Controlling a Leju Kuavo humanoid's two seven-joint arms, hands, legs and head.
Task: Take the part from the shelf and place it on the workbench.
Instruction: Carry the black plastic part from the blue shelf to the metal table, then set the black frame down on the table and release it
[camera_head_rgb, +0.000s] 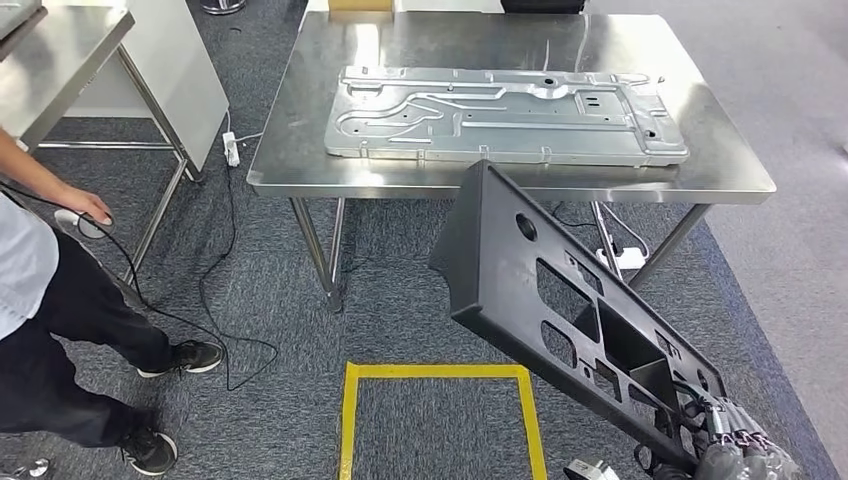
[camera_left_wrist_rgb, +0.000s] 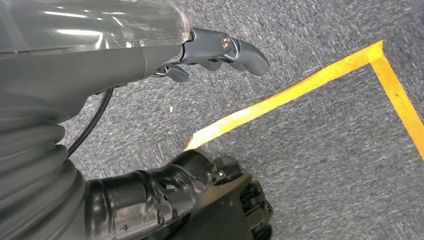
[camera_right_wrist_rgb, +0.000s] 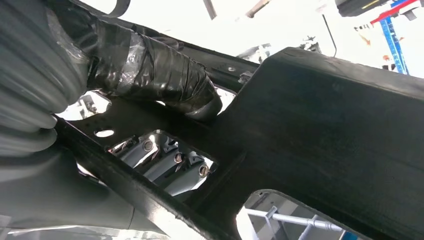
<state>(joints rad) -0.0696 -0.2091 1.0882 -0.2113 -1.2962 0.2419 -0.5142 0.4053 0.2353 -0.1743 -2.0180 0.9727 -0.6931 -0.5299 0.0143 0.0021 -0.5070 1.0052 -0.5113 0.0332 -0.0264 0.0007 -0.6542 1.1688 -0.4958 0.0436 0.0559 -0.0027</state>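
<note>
The right hand (camera_head_rgb: 735, 440) grips the long black plastic panel with cut-outs (camera_head_rgb: 560, 300), tilted before the steel tabletop (camera_head_rgb: 300, 150). The left hand (camera_left_wrist_rgb: 220, 52) hangs empty over carpet, fingers loosely apart.

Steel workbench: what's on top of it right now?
A stamped metal panel lies flat on the workbench. The black plastic part, held by the right hand, covers some front edge.

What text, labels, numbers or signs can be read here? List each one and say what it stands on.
No readable text, brand or number in any view.
Black part, held by the right hand: holes and cut-outs, no print.
Metal panel on the workbench: stamped ridges, no lettering.
Yellow tape outline on the carpet: a floor marking without words.
Left hand: no markings.
</note>
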